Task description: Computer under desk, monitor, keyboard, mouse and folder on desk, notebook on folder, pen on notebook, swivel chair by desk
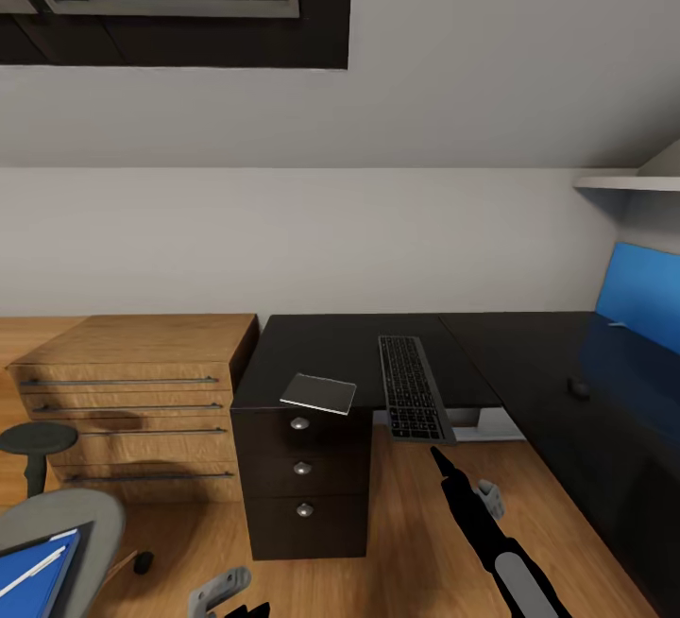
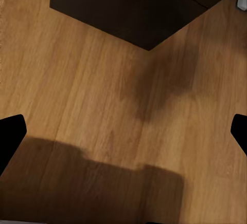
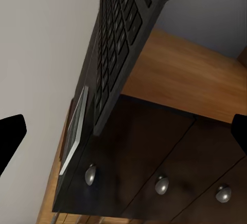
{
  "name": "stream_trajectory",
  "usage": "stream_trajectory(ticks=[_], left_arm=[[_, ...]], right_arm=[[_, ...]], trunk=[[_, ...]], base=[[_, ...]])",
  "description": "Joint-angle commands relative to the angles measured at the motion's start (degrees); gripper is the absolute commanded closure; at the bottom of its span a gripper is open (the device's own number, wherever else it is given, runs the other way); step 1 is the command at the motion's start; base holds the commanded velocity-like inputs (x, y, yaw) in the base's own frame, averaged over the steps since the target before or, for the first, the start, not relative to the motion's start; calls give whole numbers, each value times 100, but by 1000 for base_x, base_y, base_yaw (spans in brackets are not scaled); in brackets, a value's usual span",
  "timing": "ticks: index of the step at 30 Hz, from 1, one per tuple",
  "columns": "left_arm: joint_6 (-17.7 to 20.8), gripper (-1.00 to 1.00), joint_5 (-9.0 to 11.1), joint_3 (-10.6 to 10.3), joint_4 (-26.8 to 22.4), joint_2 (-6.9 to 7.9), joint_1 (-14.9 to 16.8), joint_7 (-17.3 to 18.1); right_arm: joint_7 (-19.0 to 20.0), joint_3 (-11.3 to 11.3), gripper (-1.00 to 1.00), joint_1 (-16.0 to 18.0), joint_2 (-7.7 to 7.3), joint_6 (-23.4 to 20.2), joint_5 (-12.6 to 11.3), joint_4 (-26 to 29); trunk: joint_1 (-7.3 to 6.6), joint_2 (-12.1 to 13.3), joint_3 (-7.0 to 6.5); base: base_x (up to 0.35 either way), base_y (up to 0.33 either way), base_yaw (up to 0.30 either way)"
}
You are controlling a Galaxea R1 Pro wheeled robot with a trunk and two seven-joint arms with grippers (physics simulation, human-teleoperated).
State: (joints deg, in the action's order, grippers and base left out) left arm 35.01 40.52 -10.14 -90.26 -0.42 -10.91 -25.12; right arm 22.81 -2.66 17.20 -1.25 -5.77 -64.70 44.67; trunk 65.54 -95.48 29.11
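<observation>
At far left of the head view, chair [image 1: 52,523] with folder [image 1: 33,573] on its seat, pale pen [image 1: 42,569] across the folder; behind, wood cabinet [image 1: 132,401]. Further right, desk [image 1: 331,353] carrying notebook [image 1: 319,393] above the drawer knobs [image 1: 300,423], then keyboard [image 1: 412,387] overhanging the front edge, mouse [image 1: 579,389] farther right, blue panel [image 1: 642,301] beyond. Left gripper [image 2: 123,131] spread wide, empty over bare floor [image 2: 77,90]. Right gripper [image 3: 123,136] likewise wide open, holding nothing, below the keyboard; keys and knobs clear in its wrist view.
</observation>
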Motion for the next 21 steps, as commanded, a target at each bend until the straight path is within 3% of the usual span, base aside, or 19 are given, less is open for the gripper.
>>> stream_trajectory(ticks=[1, 5, 21], left_arm=[[6, -100, 61, -1, -9, -1, 1, -58], [6, -100, 61, -7, -9, -2, 1, -78], [6, -100, 63, 1, -9, -1, 1, -40]], right_arm=[[22, -15, -100, 2, 1, -56, -60, 2], [22, -15, -100, 2, 1, -56, -60, 1], [14, -15, -100, 2, 1, -56, -60, -2]], trunk=[[22, -43, 23], [110, -203, 95], [110, -203, 95]], base=[[2, 1, 0], [0, 0, 0], [33, 8, 0]])
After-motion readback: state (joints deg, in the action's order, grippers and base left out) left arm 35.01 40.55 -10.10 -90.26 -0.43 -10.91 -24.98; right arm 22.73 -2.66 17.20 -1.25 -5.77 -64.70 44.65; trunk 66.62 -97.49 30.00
